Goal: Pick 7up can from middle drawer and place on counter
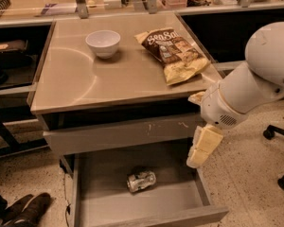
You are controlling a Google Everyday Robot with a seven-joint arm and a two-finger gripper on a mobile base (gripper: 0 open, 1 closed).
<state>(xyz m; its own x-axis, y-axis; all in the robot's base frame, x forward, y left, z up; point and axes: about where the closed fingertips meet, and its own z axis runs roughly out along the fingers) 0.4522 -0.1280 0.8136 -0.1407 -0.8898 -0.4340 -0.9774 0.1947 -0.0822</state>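
At the lower left edge a pair of dark shoes [24, 207] stands on the speckled floor. Along the top edge runs a long pale ledge [38, 6] with metal posts.

The counter [109, 82] is a square brushed-steel top with a warm sheen and a thin rim. Toward its back left corner sits a round white bowl [103, 42], smooth and glossy; what is inside it cannot be made out. Under the counter's front edge is a closed grey drawer front [118, 134] marked with pale scratches.

Below that, the middle drawer [99, 195] is pulled out, a wide grey metal tray with a flat plain floor and low side walls. The 7up can [141, 181] lies on its side on that floor, near the middle and a little toward the right wall. It is silver-white with wrinkled sides, and it is the only thing in the drawer.

Near the counter's back right corner lies a crinkled yellow-brown chip bag [174, 53], flat, its lower end reaching toward the right edge.

The gripper [202, 150] is cream-coloured and blocky. It hangs downward just beside the drawer's right wall, below the counter's front right corner, up and to the right of the can and clear of it. It is wide open. Above it is the rounded white arm [255, 74]. At the right edge is a black chair base [280, 136].
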